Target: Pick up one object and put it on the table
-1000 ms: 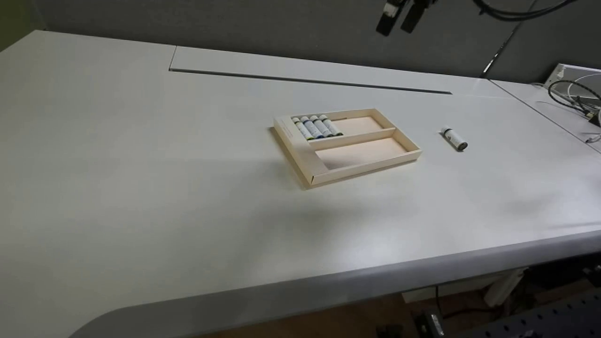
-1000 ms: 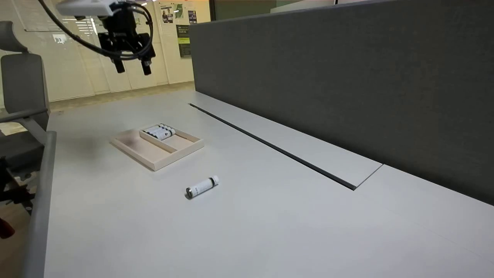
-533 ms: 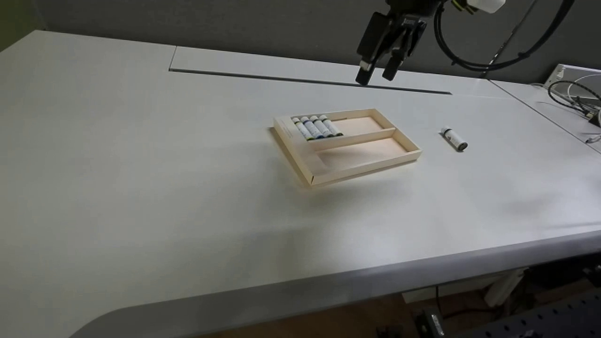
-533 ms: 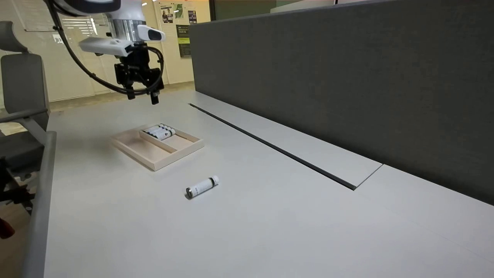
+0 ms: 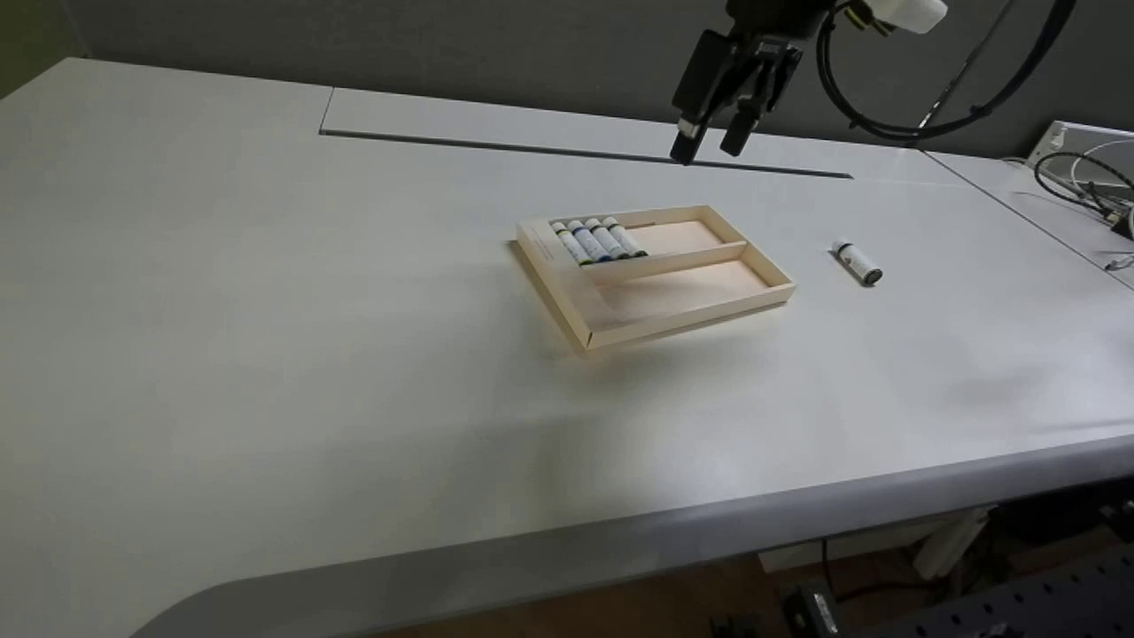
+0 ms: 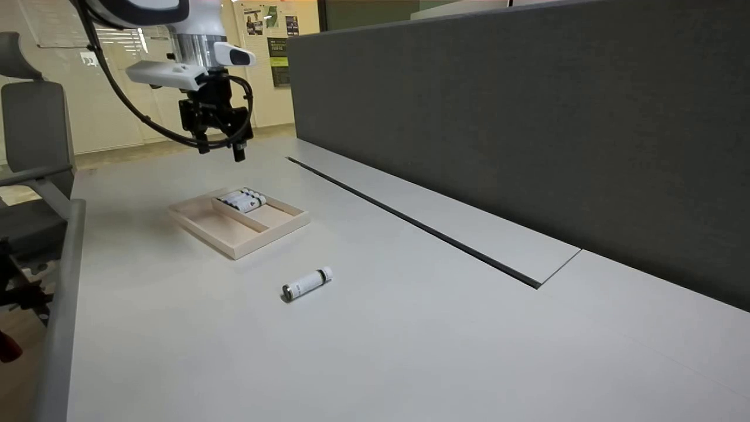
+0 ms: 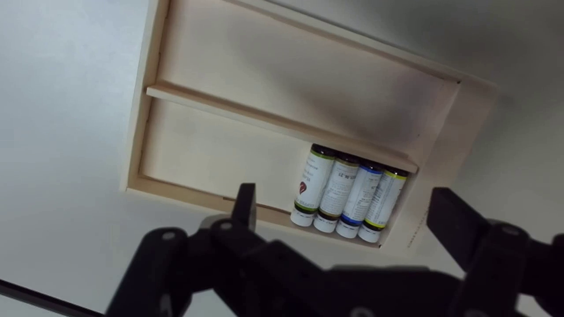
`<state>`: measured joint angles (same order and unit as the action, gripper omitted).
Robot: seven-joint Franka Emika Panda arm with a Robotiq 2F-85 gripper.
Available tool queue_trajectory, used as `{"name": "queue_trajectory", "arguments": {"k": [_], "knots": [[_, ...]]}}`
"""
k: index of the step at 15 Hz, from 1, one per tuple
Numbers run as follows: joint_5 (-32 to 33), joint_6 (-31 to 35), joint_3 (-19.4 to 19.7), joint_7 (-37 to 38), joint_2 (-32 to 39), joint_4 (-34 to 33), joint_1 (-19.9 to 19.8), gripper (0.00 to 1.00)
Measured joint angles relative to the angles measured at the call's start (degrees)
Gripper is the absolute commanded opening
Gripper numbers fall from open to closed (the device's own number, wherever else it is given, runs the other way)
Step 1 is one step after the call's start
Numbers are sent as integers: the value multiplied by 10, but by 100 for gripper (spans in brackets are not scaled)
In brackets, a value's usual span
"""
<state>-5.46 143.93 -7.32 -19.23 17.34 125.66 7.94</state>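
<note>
Several small white-labelled vials with white caps lie side by side in one compartment of the light wooden tray. In the wrist view one of these vials (image 7: 315, 180) has green bands and a red mark. The vials also show in an exterior view (image 5: 600, 239). One more like vial (image 5: 857, 262) lies apart on the white table (image 5: 310, 354); it also shows in an exterior view (image 6: 307, 283). My gripper (image 7: 343, 193) is open and empty above the tray's vial end, with its fingers spread wider than the row. In both exterior views the gripper (image 5: 709, 152) hangs well above the table.
The tray (image 5: 678, 333) has two long compartments split by a divider (image 7: 264, 119). A dark slot (image 6: 410, 220) runs along the table before a grey partition (image 6: 498, 117). Cables (image 5: 1094, 190) lie at the table's far right in an exterior view. A chair (image 6: 38, 129) stands beyond.
My gripper has come down from high up toward the tray, mostly in the first half second, and only slightly since. The tray and vials have not moved.
</note>
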Motion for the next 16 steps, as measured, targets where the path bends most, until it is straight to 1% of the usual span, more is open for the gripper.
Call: {"name": "queue_trajectory", "arguments": {"k": [5,9,12,16], "knots": [[0,62,1,-4,72,-15,-41,100],[-1,72,-9,-7,138,-56,-68,100],[-1,73,-22,-7,169,-84,-76,100],[-1,74,-34,-7,193,-107,-75,100]]}}
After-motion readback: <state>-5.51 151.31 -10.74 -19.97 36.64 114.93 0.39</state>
